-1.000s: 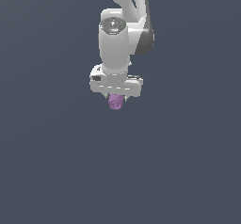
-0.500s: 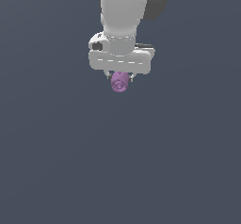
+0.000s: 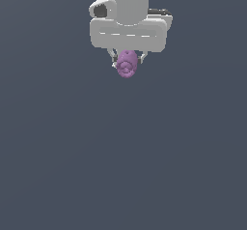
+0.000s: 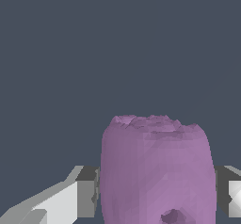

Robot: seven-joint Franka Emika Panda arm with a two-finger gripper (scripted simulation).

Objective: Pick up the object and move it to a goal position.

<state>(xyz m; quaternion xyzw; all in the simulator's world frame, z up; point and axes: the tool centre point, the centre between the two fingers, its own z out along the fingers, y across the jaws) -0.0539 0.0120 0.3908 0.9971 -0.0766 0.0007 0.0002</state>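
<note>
One white arm enters from the top centre of the exterior view, its broad wrist block filling the upper middle of the frame, and beneath it the claw [image 3: 127, 60] is clenched on the object [image 3: 127, 64], a small purple-pink oval lump with a ridged, bumpy skin. The lump sits between the two short fingers [image 3: 114, 56], which press on its sides, and its rounded lower end hangs just below their tips. It is narrower than the wrist block above it. Everything around it is a plain dark blue-grey field, and the lump touches nothing but the claw. In the wrist view the object [image 4: 155, 171] fills the lower centre of the frame, its uneven end facing away from the camera, with a finger [image 4: 87, 190] against each flank.
</note>
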